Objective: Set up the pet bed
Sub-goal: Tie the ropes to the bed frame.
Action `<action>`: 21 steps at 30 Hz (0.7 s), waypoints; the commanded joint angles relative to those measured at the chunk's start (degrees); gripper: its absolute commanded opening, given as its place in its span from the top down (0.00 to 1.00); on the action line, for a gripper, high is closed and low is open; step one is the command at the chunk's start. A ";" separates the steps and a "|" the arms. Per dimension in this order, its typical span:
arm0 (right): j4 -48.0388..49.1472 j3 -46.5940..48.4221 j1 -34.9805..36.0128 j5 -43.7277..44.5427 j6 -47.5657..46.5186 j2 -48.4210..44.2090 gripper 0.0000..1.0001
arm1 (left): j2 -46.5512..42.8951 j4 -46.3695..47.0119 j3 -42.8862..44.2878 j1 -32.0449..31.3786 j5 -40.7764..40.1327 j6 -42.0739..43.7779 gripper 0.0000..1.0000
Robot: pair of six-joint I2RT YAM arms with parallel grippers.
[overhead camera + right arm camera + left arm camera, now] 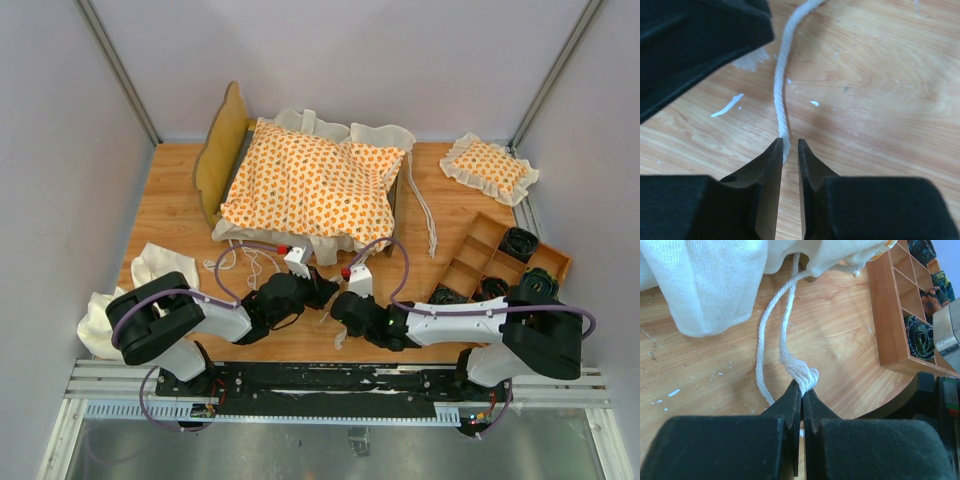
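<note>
The pet bed's light-wood frame [222, 150] stands at the back of the table. The orange-patterned cushion [310, 185] lies on it, its cream ruffle [715, 285] hanging over the near side. White tie strings trail from the cushion onto the wood. My left gripper [802, 390] is shut on the knotted end of one tie string [802, 374]. My right gripper [789, 144] sits low over the table, jaws a narrow gap apart. The end of another tie string [781, 85] lies between them against the left finger. The two grippers [332, 295] nearly meet in front of the bed.
A small ruffled orange pillow [490, 167] lies at the back right. A wooden divided tray [500, 262] with dark rolled items sits at the right, close to the right arm. Cream cloth [160, 265] is bunched at the left front. The left gripper's black body [695, 40] is close by in the right wrist view.
</note>
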 commanded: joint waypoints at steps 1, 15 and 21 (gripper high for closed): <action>-7.84 1.27 0.75 7.88 -0.02 -0.03 0.85 | 0.41 1.90 -0.62 0.46 -0.35 -0.61 1.00; -4.77 0.74 0.58 4.71 0.01 -2.54 0.78 | 1.79 2.80 -1.08 0.47 0.50 -2.04 1.00; -0.79 -1.37 0.67 2.10 1.14 -5.25 0.67 | 2.23 3.18 -0.88 0.52 0.74 -1.98 1.00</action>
